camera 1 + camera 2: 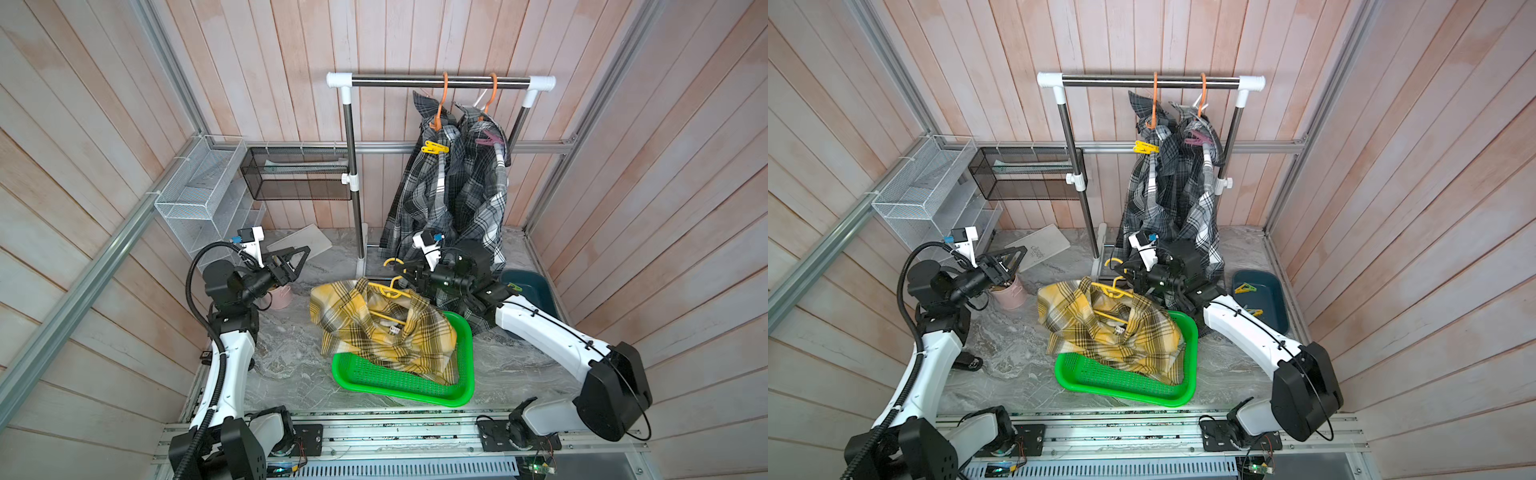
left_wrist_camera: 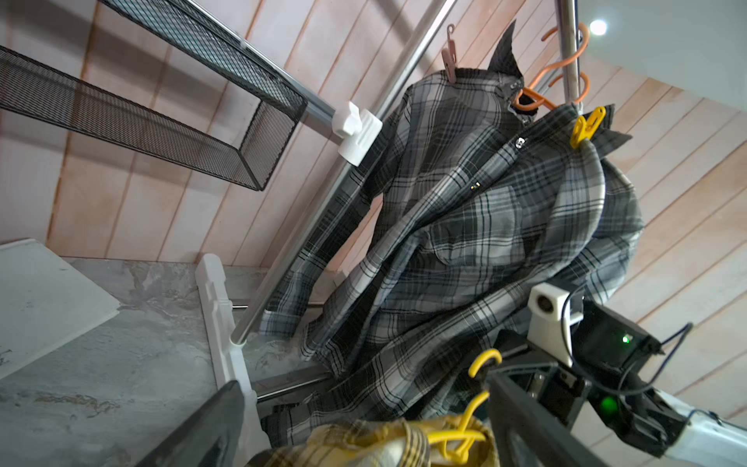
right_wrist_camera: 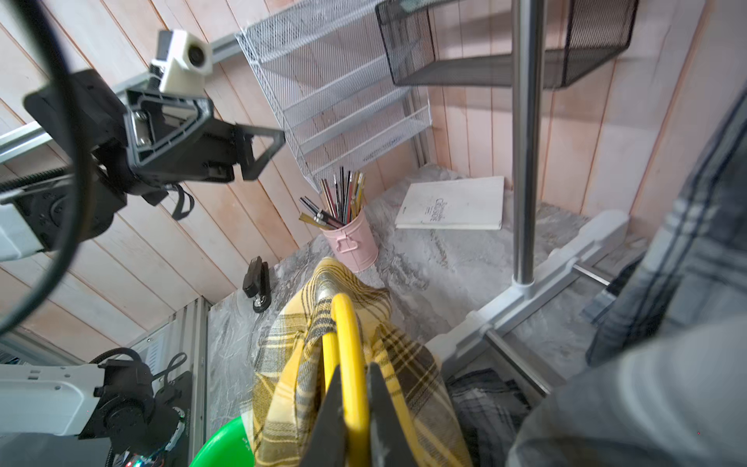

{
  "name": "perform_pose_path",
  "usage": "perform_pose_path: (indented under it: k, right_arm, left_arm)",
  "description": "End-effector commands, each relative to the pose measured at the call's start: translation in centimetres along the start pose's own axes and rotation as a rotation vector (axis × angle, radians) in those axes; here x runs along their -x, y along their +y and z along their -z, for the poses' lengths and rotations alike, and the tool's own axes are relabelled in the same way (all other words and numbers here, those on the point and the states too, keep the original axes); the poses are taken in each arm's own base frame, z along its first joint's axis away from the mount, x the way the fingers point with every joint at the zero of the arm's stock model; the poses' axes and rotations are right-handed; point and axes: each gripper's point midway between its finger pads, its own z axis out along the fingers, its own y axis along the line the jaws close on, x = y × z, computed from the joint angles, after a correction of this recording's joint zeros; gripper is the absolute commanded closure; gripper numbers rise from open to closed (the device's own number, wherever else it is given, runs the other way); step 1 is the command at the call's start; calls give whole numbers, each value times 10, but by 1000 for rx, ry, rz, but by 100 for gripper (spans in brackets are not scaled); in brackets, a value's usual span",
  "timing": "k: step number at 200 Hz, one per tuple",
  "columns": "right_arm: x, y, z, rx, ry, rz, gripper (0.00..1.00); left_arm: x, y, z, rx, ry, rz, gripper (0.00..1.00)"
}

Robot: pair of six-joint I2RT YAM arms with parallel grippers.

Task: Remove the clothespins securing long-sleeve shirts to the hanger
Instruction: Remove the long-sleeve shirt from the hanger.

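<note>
Grip first: right fingers (image 3: 376,400) pressed together on the hook end of the yellow hanger (image 3: 348,335), one on each side of its wire. Hung from that hanger, directly below the right fingers, the yellow-and-white shirt (image 1: 374,328), bunched up, partly inside the green basket (image 1: 399,384) and partly on the tabletop (image 1: 291,365).

Left fingers (image 1: 297,257) spread wide, clear of everything, in the air above the pink pencil cup (image 1: 1009,295) and well apart from the right fingers.

Behind the right fingers, close to that wrist, the two grey checked shirts (image 1: 449,187), on orange hangers (image 1: 444,99) from the rail (image 1: 440,81). High above both sets of fingers, and clipped at the shoulders of those shirts, a yellow clothespin (image 1: 435,147) and a mauve clothespin (image 1: 490,139). In the left wrist view, a further pink clothespin (image 2: 449,64) on another shoulder of a grey shirt.

Past the right forearm, on the side away from its fingers, a dark blue tray (image 1: 1273,291) with a loose green clothespin (image 1: 1245,287) lying in it.
</note>
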Motion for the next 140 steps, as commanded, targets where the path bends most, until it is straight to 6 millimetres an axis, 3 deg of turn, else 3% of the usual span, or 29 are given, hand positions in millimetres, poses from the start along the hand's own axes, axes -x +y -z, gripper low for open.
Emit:
perform_pose_path:
  k: [1, 22, 52, 88, 140]
  right_arm:
    - [48, 19, 23, 30, -72, 112, 100]
    - [70, 28, 36, 61, -116, 143, 100]
    - [84, 38, 44, 85, -129, 182, 100]
    - [87, 43, 48, 108, -133, 201, 100]
    - [90, 41, 55, 103, -141, 215, 100]
  left_arm:
    - [-16, -13, 5, -66, 51, -26, 5]
    - [-32, -3, 7, -35, 69, -23, 8]
    - [-48, -5, 6, -43, 108, -40, 11]
    - [-68, -17, -11, -27, 200, -127, 14]
    - [-78, -23, -14, -30, 253, -160, 33]
